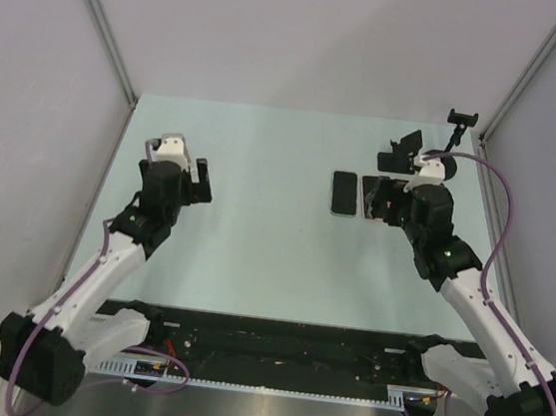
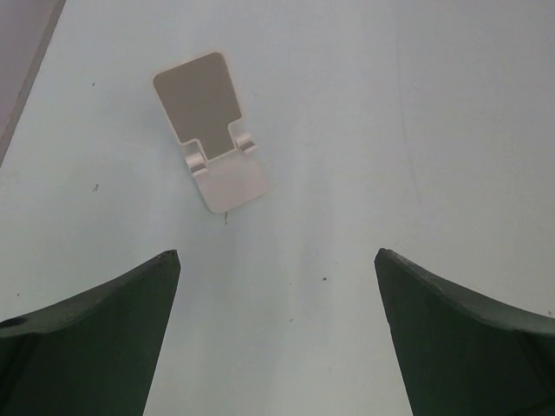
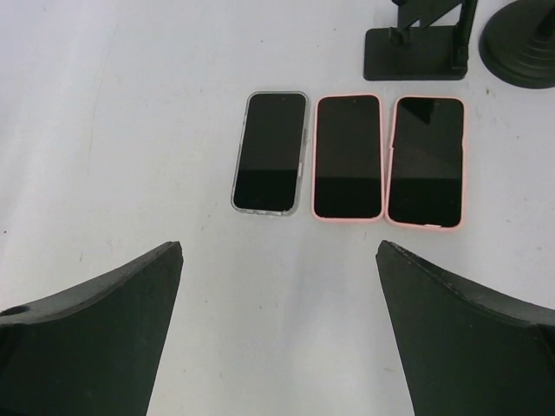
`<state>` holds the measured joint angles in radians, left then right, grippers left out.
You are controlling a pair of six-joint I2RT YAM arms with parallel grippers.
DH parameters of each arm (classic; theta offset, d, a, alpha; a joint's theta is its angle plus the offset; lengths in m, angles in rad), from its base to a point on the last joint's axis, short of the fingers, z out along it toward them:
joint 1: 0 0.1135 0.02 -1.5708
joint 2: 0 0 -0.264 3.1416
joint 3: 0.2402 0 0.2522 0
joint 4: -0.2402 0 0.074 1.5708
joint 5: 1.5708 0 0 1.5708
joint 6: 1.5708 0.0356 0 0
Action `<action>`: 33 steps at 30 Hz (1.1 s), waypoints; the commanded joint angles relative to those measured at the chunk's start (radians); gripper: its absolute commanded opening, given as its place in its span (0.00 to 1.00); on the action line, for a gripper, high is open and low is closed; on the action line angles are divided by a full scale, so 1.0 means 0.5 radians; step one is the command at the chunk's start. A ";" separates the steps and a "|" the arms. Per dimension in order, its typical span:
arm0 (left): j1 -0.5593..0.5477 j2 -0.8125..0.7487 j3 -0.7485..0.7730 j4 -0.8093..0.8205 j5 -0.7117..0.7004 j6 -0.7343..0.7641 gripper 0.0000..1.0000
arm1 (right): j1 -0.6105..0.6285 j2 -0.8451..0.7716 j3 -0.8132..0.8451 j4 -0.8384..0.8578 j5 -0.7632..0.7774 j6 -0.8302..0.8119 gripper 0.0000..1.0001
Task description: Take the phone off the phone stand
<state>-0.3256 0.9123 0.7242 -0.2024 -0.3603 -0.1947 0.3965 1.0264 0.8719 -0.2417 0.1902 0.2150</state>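
Left gripper (image 2: 277, 253) wide open, nothing between the fingers, hanging over bare table (image 1: 251, 265). Just beyond it stands the white phone stand (image 2: 212, 130), upright on the table with its backplate and lip fully exposed. Right gripper (image 3: 279, 245) also spread fully, holding nothing. Past its fingertips three phones lie flat, screens up and dark, in a tight row: clear-cased phone (image 3: 270, 152) on the left, a small gap, then middle pink-cased phone (image 3: 348, 157) and right pink-cased phone (image 3: 426, 161) almost touching. No phone touches a gripper or a stand; all lie on the table. Farther back is the black stand (image 3: 416, 39) with a flat rectangular foot, upper part cut off by the frame edge, and beside it a round base (image 3: 520, 39). Top view shows the arms well apart, the left over the table's left half, the right at the phones.
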 commanded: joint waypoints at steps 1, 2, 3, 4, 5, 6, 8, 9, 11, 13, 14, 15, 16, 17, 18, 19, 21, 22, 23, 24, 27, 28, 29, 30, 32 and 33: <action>0.240 0.313 0.223 0.006 0.150 -0.273 1.00 | -0.017 -0.245 -0.157 0.161 -0.027 -0.010 1.00; 0.325 0.453 0.260 0.006 0.186 -0.301 1.00 | -0.017 -0.294 -0.218 0.173 -0.037 0.009 1.00; 0.356 0.516 0.297 0.009 0.184 -0.322 1.00 | -0.017 -0.365 -0.246 0.192 -0.064 0.015 1.00; 0.378 0.580 0.379 0.015 0.175 -0.341 1.00 | -0.020 -0.399 -0.271 0.216 -0.076 0.015 1.00; 0.405 0.654 0.426 0.027 0.135 -0.341 1.00 | -0.020 -0.429 -0.314 0.226 -0.083 0.021 1.00; 0.418 0.785 0.517 0.027 0.107 -0.341 1.00 | -0.020 -0.454 -0.329 0.229 -0.089 0.024 1.00; 0.458 0.921 0.601 0.040 0.070 -0.359 1.00 | -0.020 -0.512 -0.357 0.232 -0.098 0.027 1.00; 0.470 1.046 0.671 0.049 0.019 -0.374 1.00 | -0.020 -0.531 -0.372 0.238 -0.119 0.030 1.00; 0.495 1.154 0.742 0.082 -0.009 -0.378 1.00 | -0.017 -0.562 -0.381 0.238 -0.141 0.033 1.00; 0.504 1.313 0.837 0.110 -0.022 -0.362 1.00 | -0.020 -0.571 -0.403 0.253 -0.166 0.030 1.00; 0.507 1.369 0.871 0.128 -0.022 -0.359 1.00 | -0.017 -0.580 -0.412 0.256 -0.166 0.030 1.00; 0.510 1.418 0.938 0.126 -0.031 -0.359 1.00 | -0.020 -0.580 -0.415 0.259 -0.175 0.030 1.00; 0.510 1.515 0.966 0.129 -0.040 -0.362 1.00 | -0.020 -0.574 -0.424 0.262 -0.181 0.027 1.00; 0.516 1.559 0.996 0.129 -0.052 -0.359 1.00 | -0.020 -0.568 -0.428 0.269 -0.190 0.027 1.00; 0.516 1.596 1.024 0.126 -0.065 -0.359 1.00 | -0.020 -0.562 -0.428 0.275 -0.205 0.024 1.00; 0.516 1.636 1.067 0.129 -0.089 -0.362 1.00 | -0.020 -0.556 -0.428 0.278 -0.212 0.018 1.00; 0.519 1.725 1.098 0.132 -0.126 -0.356 1.00 | -0.020 -0.549 -0.428 0.287 -0.227 0.015 1.00; 0.519 1.749 1.119 0.132 -0.169 -0.353 1.00 | -0.020 -0.540 -0.428 0.290 -0.227 0.009 1.00; 0.528 1.768 1.122 0.129 -0.187 -0.350 1.00 | -0.020 -0.534 -0.428 0.290 -0.230 0.003 1.00; 0.531 1.801 1.126 0.129 -0.200 -0.353 1.00 | -0.020 -0.522 -0.428 0.296 -0.230 0.003 1.00; 0.565 1.848 1.132 0.132 -0.209 -0.341 0.97 | -0.017 -0.488 -0.428 0.302 -0.242 0.000 1.00; 0.577 1.857 1.135 0.135 -0.203 -0.341 0.96 | -0.020 -0.479 -0.428 0.305 -0.248 -0.003 1.00; 0.596 1.857 1.135 0.129 -0.194 -0.341 0.96 | -0.020 -0.473 -0.428 0.308 -0.258 -0.003 1.00; 0.605 1.857 1.135 0.129 -0.185 -0.347 0.95 | -0.020 -0.464 -0.428 0.315 -0.273 -0.007 0.99; 0.620 1.851 1.135 0.132 -0.169 -0.353 0.96 | -0.020 -0.445 -0.428 0.318 -0.279 -0.007 0.99; 0.620 1.842 1.138 0.132 -0.160 -0.350 0.97 | -0.020 -0.439 -0.428 0.318 -0.282 -0.010 0.99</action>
<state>-0.0334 1.8282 1.2572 -0.1482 -0.4419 -0.3500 0.3893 0.7986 0.6563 -0.1356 0.0692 0.2253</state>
